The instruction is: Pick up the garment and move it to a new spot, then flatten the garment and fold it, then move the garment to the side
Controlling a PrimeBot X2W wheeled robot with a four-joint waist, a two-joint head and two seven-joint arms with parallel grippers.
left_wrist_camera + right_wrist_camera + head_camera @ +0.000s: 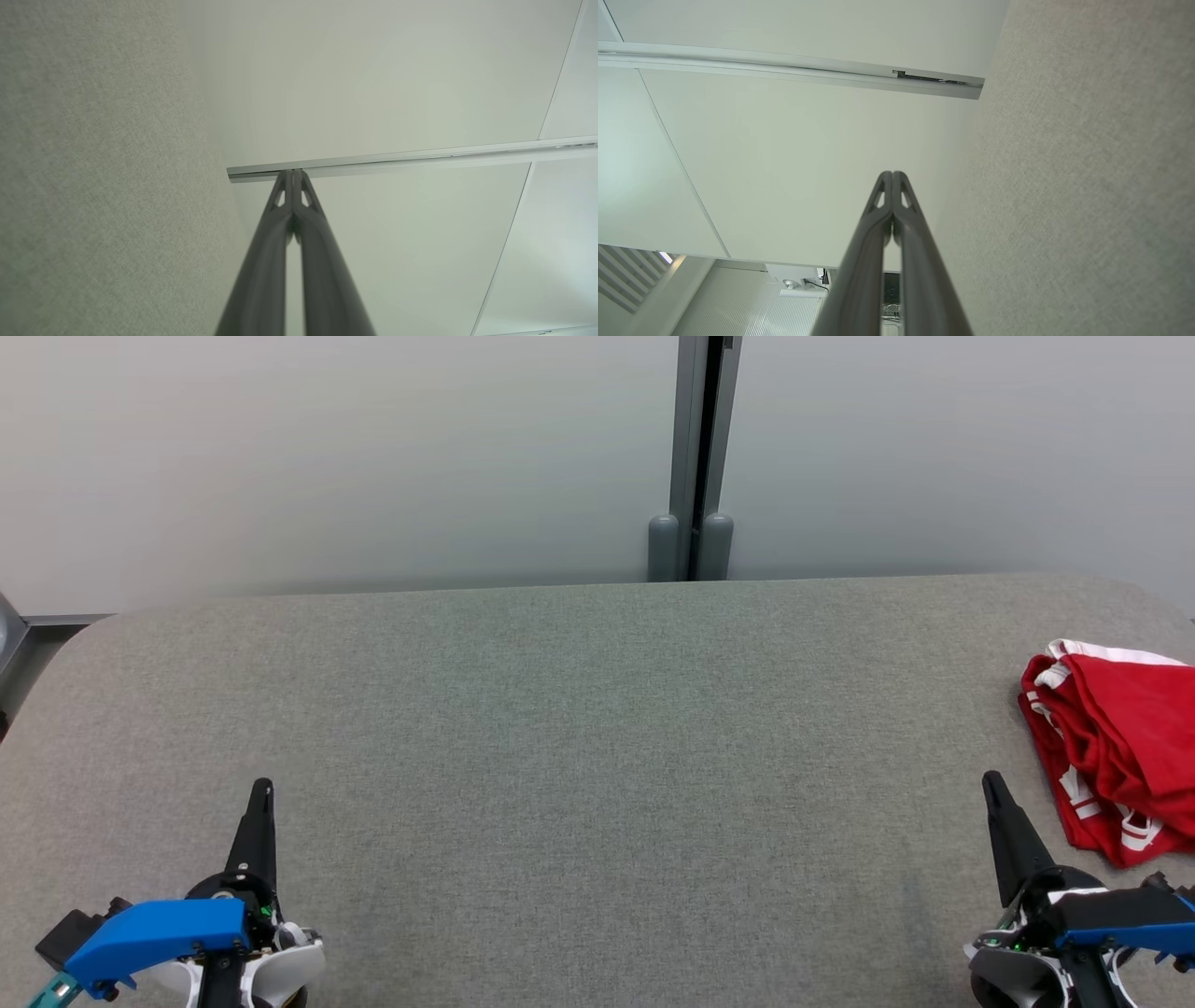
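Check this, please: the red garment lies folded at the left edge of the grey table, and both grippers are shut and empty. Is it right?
Only the side is wrong: in the head view the red garment lies folded at the right edge of the grey table. The left gripper and right gripper are shut and empty.

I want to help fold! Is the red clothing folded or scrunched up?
Folded, if loosely. The red garment lies in a loose, layered stack, white trim twisting, by the right edge of the table, partly out of frame.
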